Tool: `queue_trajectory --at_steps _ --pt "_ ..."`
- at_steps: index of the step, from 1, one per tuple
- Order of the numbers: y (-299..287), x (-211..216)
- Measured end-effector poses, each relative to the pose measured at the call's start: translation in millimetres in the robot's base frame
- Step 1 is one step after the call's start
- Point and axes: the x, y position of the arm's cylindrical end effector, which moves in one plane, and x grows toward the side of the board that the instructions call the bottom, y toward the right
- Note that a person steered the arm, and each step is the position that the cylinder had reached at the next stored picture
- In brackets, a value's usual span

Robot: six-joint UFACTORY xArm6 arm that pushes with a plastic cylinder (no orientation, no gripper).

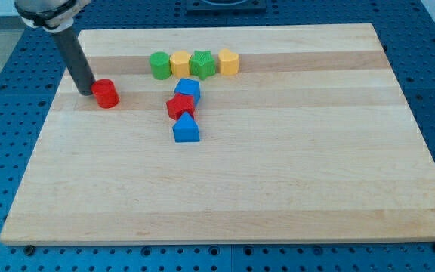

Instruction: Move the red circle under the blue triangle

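The red circle lies on the wooden board at the view's upper left. My tip stands right at its left side, touching or almost touching it. The blue triangle lies near the board's middle, to the right of and lower than the red circle. A red star-shaped block sits just above the blue triangle, and a blue cube-like block sits above that.
A row of blocks lies near the top: green circle, yellow block, green star, yellow block. The wooden board rests on a blue perforated table.
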Motion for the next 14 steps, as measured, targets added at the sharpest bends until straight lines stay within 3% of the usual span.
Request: queue_trajectory --at_steps 2,4,6,8,9,11,12,14 --pt "18.8 -10.5" --pt "25.5 59.3" --pt "25.5 54.8" --pt "47.4 132.6" --pt "47.5 134.9" --pt "28.2 97.4" --pt "46.7 85.0" --pt "96.9 125.7"
